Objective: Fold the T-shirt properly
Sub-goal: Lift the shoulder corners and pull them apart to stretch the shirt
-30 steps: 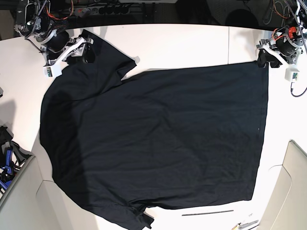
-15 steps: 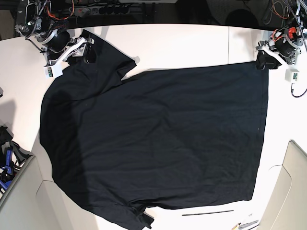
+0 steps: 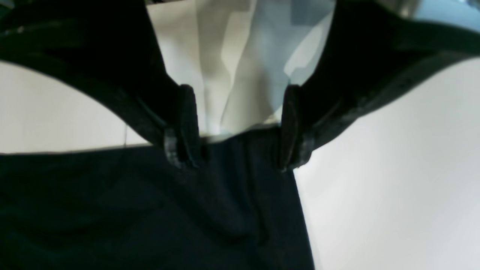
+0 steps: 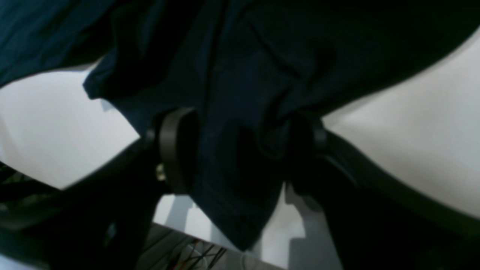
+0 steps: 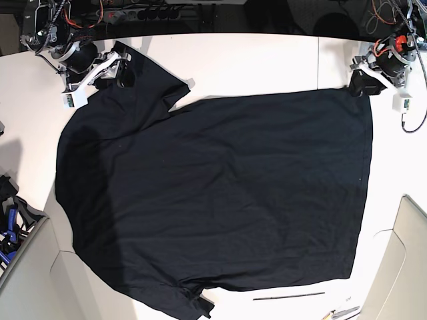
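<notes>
The black T-shirt (image 5: 213,193) lies spread flat on the white table (image 5: 253,63), collar end towards the left and hem towards the right. My left gripper (image 5: 363,81) is at the shirt's far right corner. In the left wrist view it (image 3: 236,146) is open, with the hem corner (image 3: 240,180) lying between its fingertips (image 3: 183,127). My right gripper (image 5: 119,72) is at the far left sleeve. In the right wrist view it (image 4: 240,150) is open, with bunched sleeve cloth (image 4: 232,112) between its fingers (image 4: 174,150).
A thin dark rod (image 5: 288,295) lies near the front edge, with pens (image 5: 340,312) beside it. Blue-handled tools (image 5: 7,230) sit at the left edge. A beige panel (image 5: 408,260) stands at the front right. Cables run along the back.
My left gripper has shifted a little to the left at the shirt's far right corner. The right gripper and the shirt have barely moved.
</notes>
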### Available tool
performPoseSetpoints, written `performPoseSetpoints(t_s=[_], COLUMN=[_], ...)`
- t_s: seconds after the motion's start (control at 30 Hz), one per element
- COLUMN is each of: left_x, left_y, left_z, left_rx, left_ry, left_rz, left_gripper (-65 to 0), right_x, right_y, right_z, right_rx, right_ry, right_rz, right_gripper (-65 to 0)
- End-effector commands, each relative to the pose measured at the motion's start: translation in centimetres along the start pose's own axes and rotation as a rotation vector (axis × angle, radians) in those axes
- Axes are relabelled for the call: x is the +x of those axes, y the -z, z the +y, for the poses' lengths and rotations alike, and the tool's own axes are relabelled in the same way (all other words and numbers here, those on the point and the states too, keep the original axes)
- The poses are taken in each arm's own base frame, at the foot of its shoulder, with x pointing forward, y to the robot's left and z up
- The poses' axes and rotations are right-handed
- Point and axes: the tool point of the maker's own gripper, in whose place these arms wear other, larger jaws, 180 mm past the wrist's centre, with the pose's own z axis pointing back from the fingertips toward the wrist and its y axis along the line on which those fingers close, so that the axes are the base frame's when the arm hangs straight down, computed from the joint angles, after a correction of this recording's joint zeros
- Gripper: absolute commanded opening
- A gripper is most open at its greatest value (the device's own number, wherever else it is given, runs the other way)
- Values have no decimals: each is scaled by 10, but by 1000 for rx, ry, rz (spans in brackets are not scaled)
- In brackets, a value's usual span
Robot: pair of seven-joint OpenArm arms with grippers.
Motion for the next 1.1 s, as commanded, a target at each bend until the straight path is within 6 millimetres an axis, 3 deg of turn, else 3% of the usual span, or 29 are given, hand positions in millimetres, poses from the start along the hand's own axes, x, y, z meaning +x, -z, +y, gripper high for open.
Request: performPoseSetpoints(t_s=[0.0,0.17,0.23,0.33,0.37,0.53,0.77,1.07], left_x=[12,14,14,16,16,16,20,34], left_y=[-2,-1,-1,-1,-1,-1,-7,-43], left_z=[0,1,2,3,3,2,3,3], left_rx=[-2,1,9,14,13,5,-14,-30], left_ry=[14,21,31,38,38,49,80,96], left_rz=[-34,-38,-36,-39,-39,-39,-11,-71], left_gripper=[-300,-451,-521,-650,-650,-650,-650,-650], right_x=[-12,-13,-13,-12,-12,-10,6,4], right_y=[-1,-1,-1,-1,-1,-3,-16,-49], right_z=[-2,-2,-2,-3,-3,-17,-10,0], right_rx=[-9,-10,-12,-13,-14,-96,-93,-65], right_ry=[-2,-3,-1,0,-1,-77,-103,-127], right_rz=[57,62,61,59,58,66,36,6], right_gripper=[-284,-298,-403,-621,-650,-650,-650,-650])
